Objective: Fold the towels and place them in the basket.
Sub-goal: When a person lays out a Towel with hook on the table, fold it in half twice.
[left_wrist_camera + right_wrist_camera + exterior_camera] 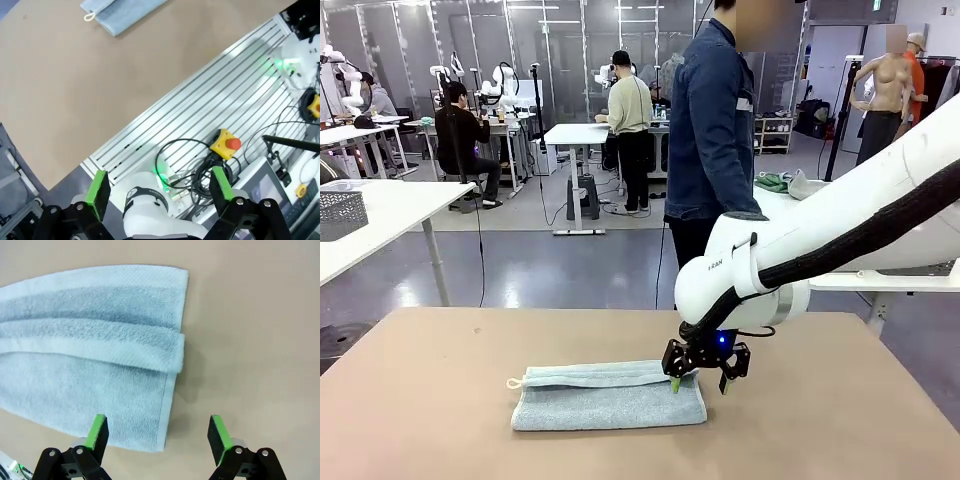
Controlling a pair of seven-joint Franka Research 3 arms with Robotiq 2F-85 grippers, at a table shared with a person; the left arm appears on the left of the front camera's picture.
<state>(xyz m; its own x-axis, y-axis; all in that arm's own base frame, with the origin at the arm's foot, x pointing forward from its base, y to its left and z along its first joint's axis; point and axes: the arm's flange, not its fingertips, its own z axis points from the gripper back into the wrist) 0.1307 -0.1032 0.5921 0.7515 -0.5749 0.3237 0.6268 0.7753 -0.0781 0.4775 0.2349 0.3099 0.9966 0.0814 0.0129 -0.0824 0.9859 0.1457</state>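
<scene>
Hovering right claw (699, 386), spread wide, at right end of blue towel (605, 400), folded on counter (420, 400). Risk: pinches top layer only, fold falls open. Left claw (160, 187) spread, far from towel.

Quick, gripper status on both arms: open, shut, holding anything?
Left gripper: open, holding nothing.
Right gripper: open, holding nothing, fingers either side of the blue-grey towel end edge.
</scene>
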